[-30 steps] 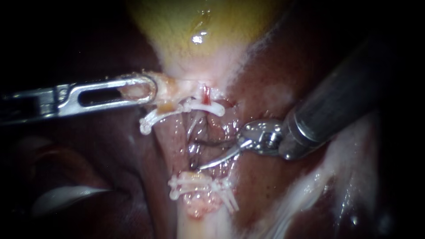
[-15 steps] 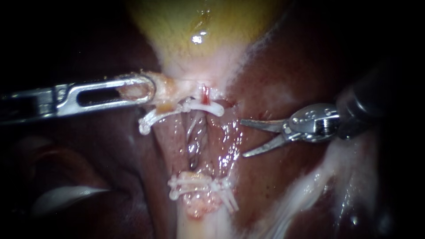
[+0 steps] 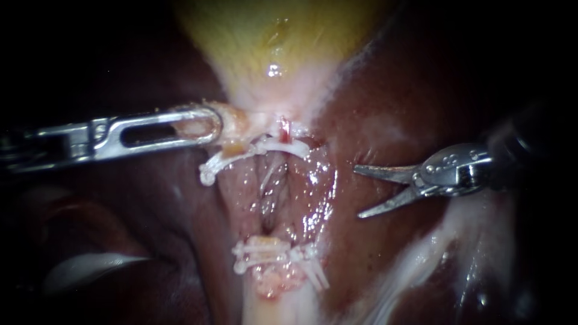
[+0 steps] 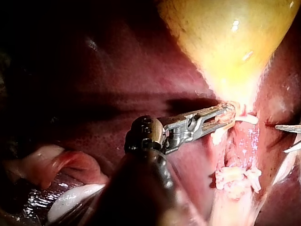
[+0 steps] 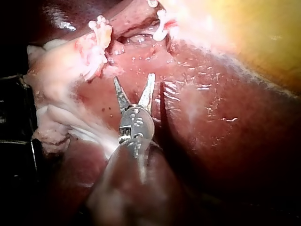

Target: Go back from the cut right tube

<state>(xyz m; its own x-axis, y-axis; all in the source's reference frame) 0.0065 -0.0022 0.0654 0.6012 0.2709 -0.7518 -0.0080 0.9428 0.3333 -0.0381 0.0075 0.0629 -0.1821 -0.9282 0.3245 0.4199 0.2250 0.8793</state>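
- Endoscope view: the left instrument [image 3: 211, 125] comes in from the left. Its jaws are closed tight on a bit of pale tissue just under the yellow gallbladder [image 3: 271, 36].
- The right instrument [image 3: 359, 192] ends in two thin blades. They stand apart in a V with nothing between them, over the dark red liver [image 3: 421, 90].
- A white top clip [image 3: 265, 147] lies just beside the left jaws. The lower clips [image 3: 274, 256] sit on the cut tube [image 3: 272, 283], which is a pale pink stump. A wet red gap lies between the top clip and the lower clips. I cannot tell if this is the right tube or the left one.
- Left wrist view: only this view shows the left instrument's [image 4: 228, 113] dark shaft and its joint, and a pale pink fold [image 4: 47, 165] of tissue beside the shaft. Of the right instrument it shows just the two blade tips, near the top clip but apart from it.
- Right wrist view: only this view looks along the right instrument [image 5: 133, 79] from behind. Its open blades point toward the wet red gap between the top clip and the lower clips and are apart from both.
- One second ago a blade of the right instrument reached into the gap between the clips. Half a second ago it was out of the gap, with blades open. Now it has moved farther away from the clips, and the blades are open about as wide. The left instrument holds the same bit of tissue.
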